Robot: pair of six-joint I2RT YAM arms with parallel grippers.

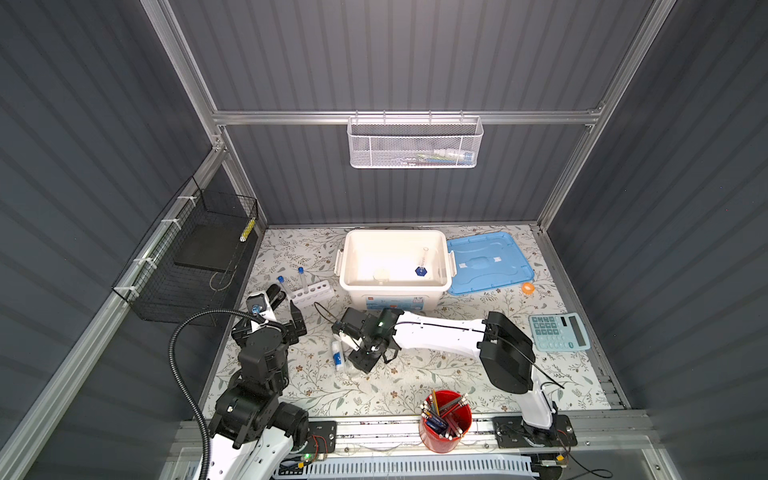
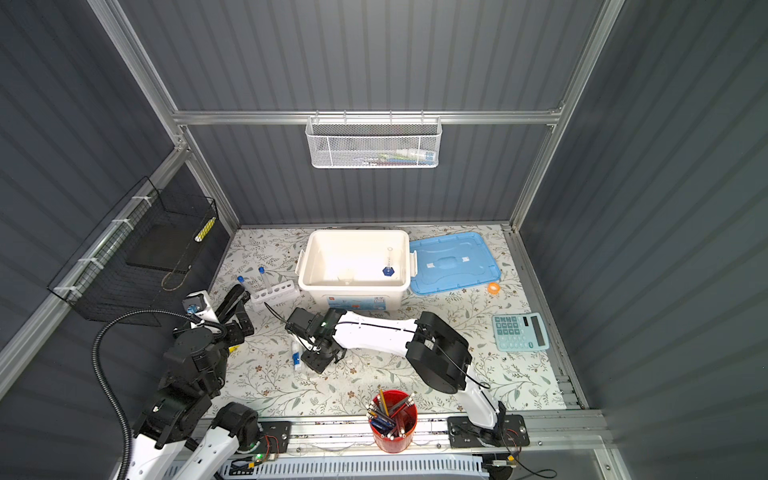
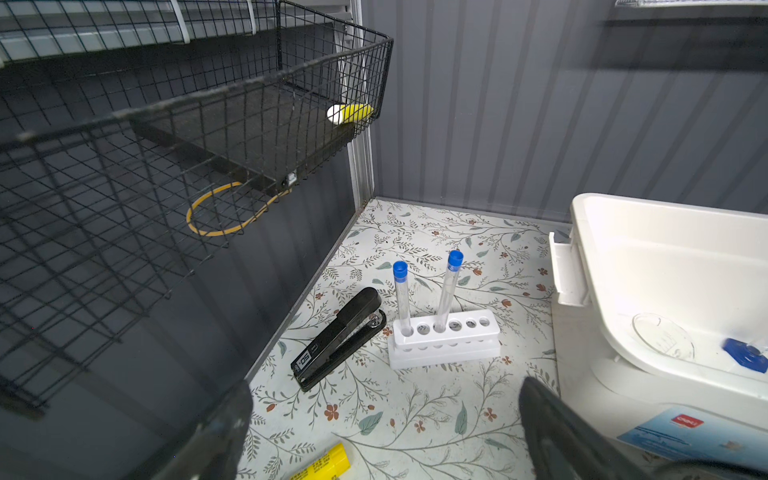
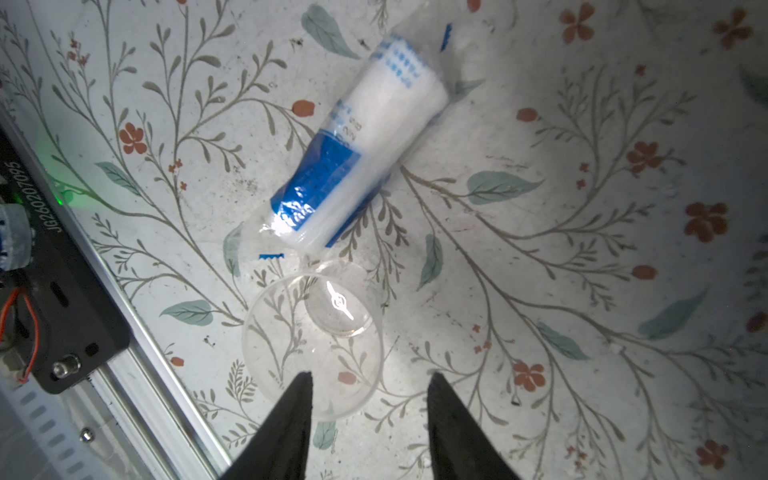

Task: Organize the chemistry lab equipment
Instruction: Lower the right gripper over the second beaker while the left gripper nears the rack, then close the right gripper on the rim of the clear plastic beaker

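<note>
Your right gripper [image 4: 370,376] is hovering over the small clear beaker [image 4: 311,332], which is sitting on the mat [image 4: 540,291] just beside a blue-and-white packet [image 4: 353,149], nearer than the white bin [image 1: 395,289]. Jaws are standing apart, gripping nothing. The pick-up is likely requiring centring, descending, closing gently.

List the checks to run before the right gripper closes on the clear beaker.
1. Right gripper jaws apart, nothing held: ok.
2. Clear beaker centred between the jaws: not ok. It sits off toward one jaw, which overlaps its rim.
3. Blue-and-white packet clear of the beaker: cannot tell. Its end meets the beaker's edge in the right wrist view.
4. White bin open to receive it, blue lid off and lying beside it: ok.
5. Left gripper open, empty and away from the right arm, near the test tube rack: ok.
</note>
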